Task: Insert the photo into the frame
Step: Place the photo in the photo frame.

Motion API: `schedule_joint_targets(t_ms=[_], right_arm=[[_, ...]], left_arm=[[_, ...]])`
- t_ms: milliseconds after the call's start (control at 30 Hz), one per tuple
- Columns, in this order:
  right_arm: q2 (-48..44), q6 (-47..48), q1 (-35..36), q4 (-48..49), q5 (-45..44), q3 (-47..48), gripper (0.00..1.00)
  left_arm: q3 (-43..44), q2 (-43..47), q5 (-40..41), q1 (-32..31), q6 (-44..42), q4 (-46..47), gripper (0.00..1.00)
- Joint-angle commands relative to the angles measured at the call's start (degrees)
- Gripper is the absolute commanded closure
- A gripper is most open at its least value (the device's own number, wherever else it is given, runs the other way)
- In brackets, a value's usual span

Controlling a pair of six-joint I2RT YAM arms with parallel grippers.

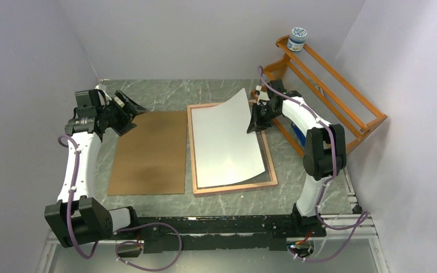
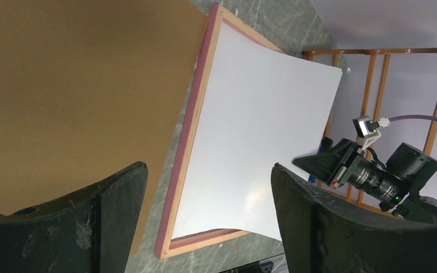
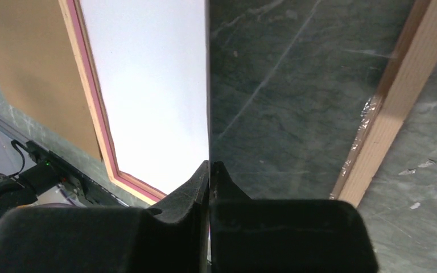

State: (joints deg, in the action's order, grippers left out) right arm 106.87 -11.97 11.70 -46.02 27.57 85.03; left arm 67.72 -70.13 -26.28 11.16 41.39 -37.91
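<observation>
Right tool (image 3: 209,165) is pinched tight on the right edge of the photo (image 1: 227,142), which sits pale back up with its left side down inside the frame (image 1: 233,188) and its far right corner curling up off the pane. Let go from here and I reckon that edge could spring onto the frame's right rail instead of dropping inside, and a sideways tug might crease the sheet or drag its left side out. Left tool (image 1: 132,116) hangs wide apart and empty over the brown board (image 1: 148,153), too far off to pin anything.
</observation>
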Motion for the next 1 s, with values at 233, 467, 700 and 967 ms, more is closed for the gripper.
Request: schedule_joint_targets(t_ms=[233,467,700,967], right_arm=[[-3.4,-3.2,0.7,2.2,-3.8,-0.1,0.45],[-7.8,-5.3,0.7,1.9,-17.3,1.4,0.16],[-12.3,-7.5,0.7,0.3,-32.2,2.9,0.13],[-12.4,-18.2,7.0,5.0,-23.7,2.7,0.18]], left_arm=[[0.4,-0.2,-0.8,-0.3,-0.5,1.0,0.16],[2.2,-0.8,1.9,-0.3,-2.3,-1.7,0.15],[5.3,-2.6,8.4,-0.3,-6.0,-6.3,0.06],[10.5,-11.8,11.5,0.8,-13.5,-8.6,0.06]])
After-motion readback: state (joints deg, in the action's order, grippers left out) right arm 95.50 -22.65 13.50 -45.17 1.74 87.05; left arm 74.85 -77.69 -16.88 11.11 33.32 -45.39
